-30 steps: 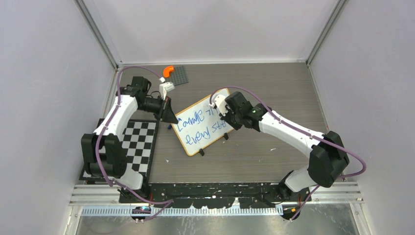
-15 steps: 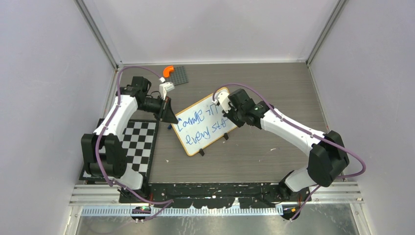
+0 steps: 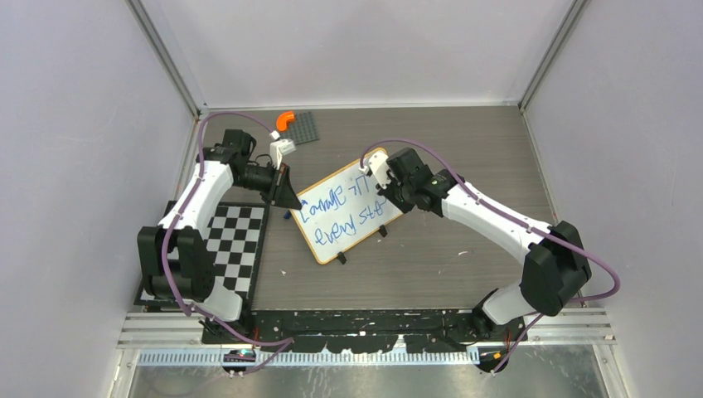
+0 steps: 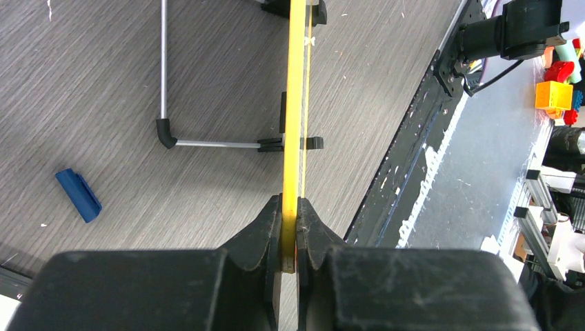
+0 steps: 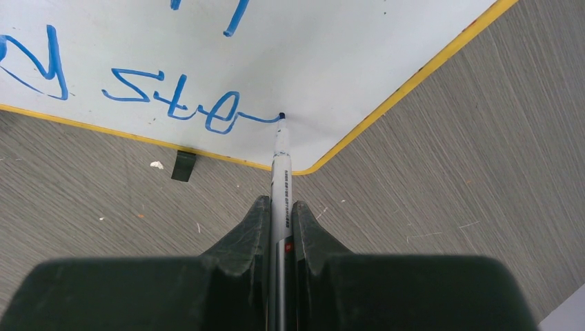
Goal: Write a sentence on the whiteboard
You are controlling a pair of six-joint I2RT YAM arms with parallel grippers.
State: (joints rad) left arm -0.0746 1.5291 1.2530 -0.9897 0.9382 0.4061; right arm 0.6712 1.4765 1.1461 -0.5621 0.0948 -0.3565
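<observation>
Right arm first: since a second ago its wrist has crept up toward the board's far right corner, and in the last half second it barely budges. The left arm hasn't shifted at all.

The whiteboard (image 3: 344, 217) sits slanted mid-table, between the two grippers. The left gripper (image 4: 290, 207) has its jaws pinched almost shut on the board's thin yellow edge. The right gripper (image 5: 279, 207) is closed tight around the marker (image 5: 281, 165), tip touching the white surface near the rounded corner.

Now the sentence (image 5: 186, 100): from the wrist it reads "Ste" in blue, with a stroke running from the "e" straight to the tip. From above, the two lines look like "Courage in" over "every ste", though the top line is rough. Print on the marker barrel is too small to read.

A small blue piece (image 4: 78, 195), possibly a cap, lies on the table near the board.
</observation>
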